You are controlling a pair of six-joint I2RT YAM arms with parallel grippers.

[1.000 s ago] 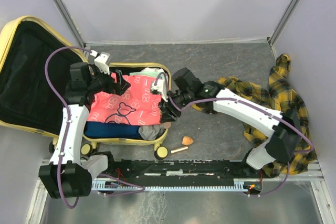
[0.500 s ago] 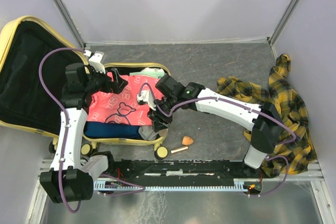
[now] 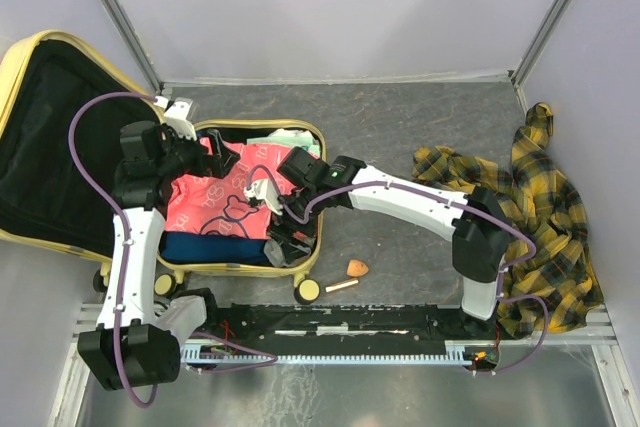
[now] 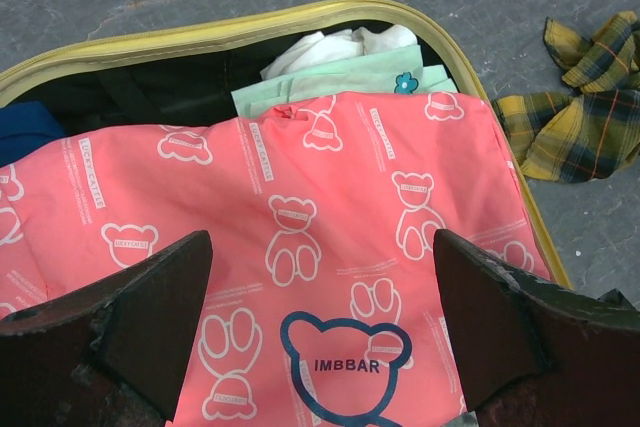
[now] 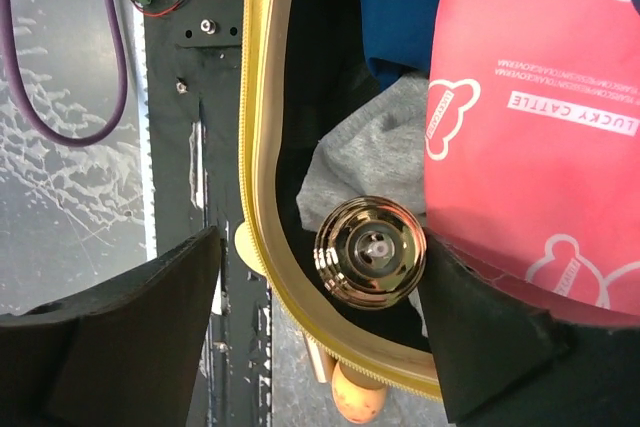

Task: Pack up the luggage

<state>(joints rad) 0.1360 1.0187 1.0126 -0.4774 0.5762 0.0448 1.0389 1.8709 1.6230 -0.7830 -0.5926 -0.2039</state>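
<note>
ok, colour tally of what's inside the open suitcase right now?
pink bear-print fabric: 1
navy fabric: 1
grey fabric: 1
mint green fabric: 1
white fabric: 1
gold round metal object: 1
Total visible in the luggage: 6

Yellow plaid shirt (image 3: 545,182) crumpled on table (image 3: 400,117), small orange lump (image 3: 357,268)

Top cam overhead, downward; wrist cams close-up, prob. both over luggage (image 3: 50,137).
</note>
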